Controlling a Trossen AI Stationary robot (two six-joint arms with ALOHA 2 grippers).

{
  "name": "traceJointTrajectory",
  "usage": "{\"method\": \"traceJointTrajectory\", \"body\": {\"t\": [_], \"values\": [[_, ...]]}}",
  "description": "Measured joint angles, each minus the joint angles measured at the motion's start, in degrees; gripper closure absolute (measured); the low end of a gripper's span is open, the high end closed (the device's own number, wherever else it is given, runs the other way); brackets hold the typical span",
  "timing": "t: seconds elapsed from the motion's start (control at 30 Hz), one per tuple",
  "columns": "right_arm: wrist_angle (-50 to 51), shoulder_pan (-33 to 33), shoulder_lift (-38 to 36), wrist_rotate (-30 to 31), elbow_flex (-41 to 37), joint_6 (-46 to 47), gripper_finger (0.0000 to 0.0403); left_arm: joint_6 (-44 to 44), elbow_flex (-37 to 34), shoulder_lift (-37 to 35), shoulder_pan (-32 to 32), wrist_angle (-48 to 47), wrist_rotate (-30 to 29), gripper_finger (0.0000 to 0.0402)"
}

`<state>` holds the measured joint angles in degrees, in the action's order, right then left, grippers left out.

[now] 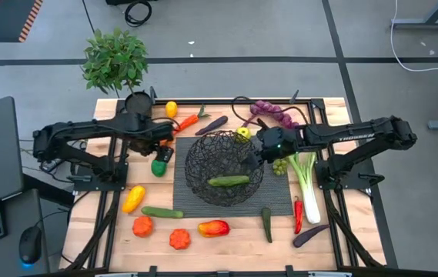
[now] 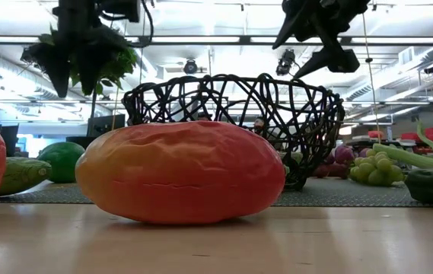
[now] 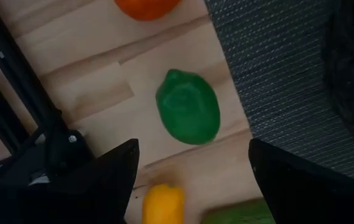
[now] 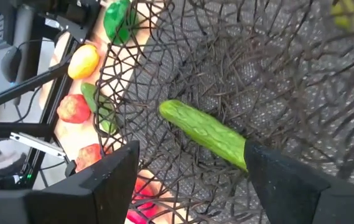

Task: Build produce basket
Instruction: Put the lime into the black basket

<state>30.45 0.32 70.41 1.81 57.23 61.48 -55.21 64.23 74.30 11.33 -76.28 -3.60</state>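
The black wire basket (image 1: 224, 168) stands on a grey mat at the table's middle, with one green cucumber (image 1: 229, 181) lying in its bottom; the cucumber also shows in the right wrist view (image 4: 203, 132). My right gripper (image 1: 255, 158) is open and empty above the basket's right rim, above the cucumber (image 4: 192, 180). My left gripper (image 1: 165, 150) is open and empty left of the basket, above a green pepper (image 3: 188, 107) that lies on the wood beside the mat. The pepper shows between its fingers, apart from them.
Toy produce lies around the basket: a carrot (image 1: 185, 122), a lemon (image 1: 171, 108) and purple grapes (image 1: 274, 111) at the far side, green grapes (image 1: 280, 166), a leek (image 1: 307, 185) and a red chili (image 1: 298, 215) at the right, and a yellow pepper (image 1: 133, 198), a cucumber (image 1: 162, 212) and tomatoes (image 1: 179, 239) at the near left. A potted plant (image 1: 115, 61) stands at the far left.
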Motion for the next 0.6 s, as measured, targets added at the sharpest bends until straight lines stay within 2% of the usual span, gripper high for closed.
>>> {"method": "traceJointTrajectory", "body": {"t": [0.2, 0.27, 0.47, 0.6], "values": [[2.6, -1.3, -2.7, 1.3, 0.0, -3.4, 0.0108, -0.1, -0.6, 4.1, -2.1, 0.5, 0.9, 0.0092], [3.7, -1.5, -3.4, 1.7, 0.0, -4.6, 0.0108, -0.2, -3.0, 4.1, -2.2, 2.2, 2.0, 0.0092], [7.4, -1.6, -4.4, 1.7, 0.0, -7.2, 0.0108, -5.0, -14.8, 1.4, -2.2, 12.8, 13.0, 0.0092], [8.9, -1.6, -4.7, 1.7, 0.0, -7.7, 0.0108, -9.1, -17.1, -0.3, -2.2, 15.7, 13.3, 0.0092]]}}
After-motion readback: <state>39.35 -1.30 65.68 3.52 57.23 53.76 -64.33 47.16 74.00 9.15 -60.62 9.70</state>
